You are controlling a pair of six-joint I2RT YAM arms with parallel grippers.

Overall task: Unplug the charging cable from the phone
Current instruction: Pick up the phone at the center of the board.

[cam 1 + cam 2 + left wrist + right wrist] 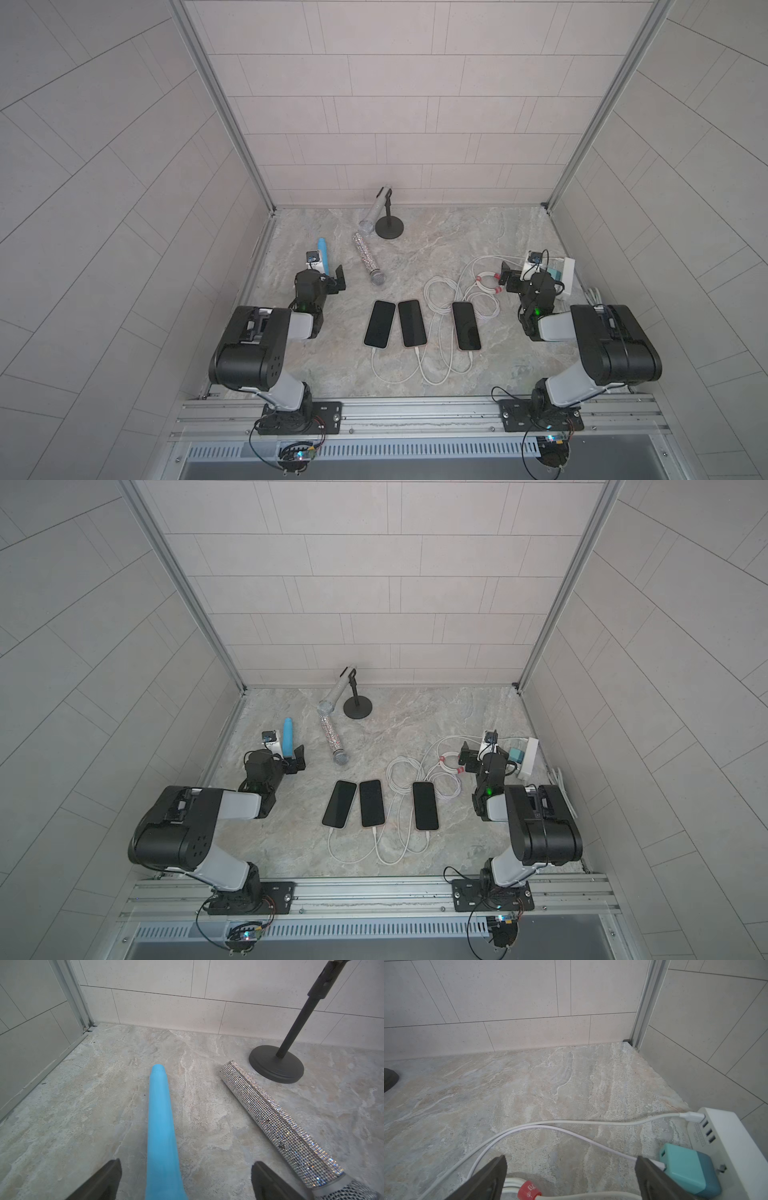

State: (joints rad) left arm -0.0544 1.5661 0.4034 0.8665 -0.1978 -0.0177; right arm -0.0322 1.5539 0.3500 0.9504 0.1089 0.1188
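So, table: marble-look top, pale tiled walls on three sides.
Arms: left arm and right arm sit folded low at the near corners, both clear of the phones.
Stand: black with a round foot, at the back; a silver mic leans in its clip, head upward.
Strip: white, at the table's right edge, with one white plug in its end port.
Glitter mic: flat on the table, between the stand and the phones.
Phones: three in a row mid-table, face up, screens dark. Left phone and middle phone lie just beside each other; right phone lies apart.
Cables: white, one plugged into each phone's near end, looping back toward the strip.
Left claw: spread wide, gripping nothing; a blue tube lies in line with its gap.
Right claw: spread wide, gripping nothing, above a cable coil bound with a red tie.
Charger: teal, plugged into the strip.
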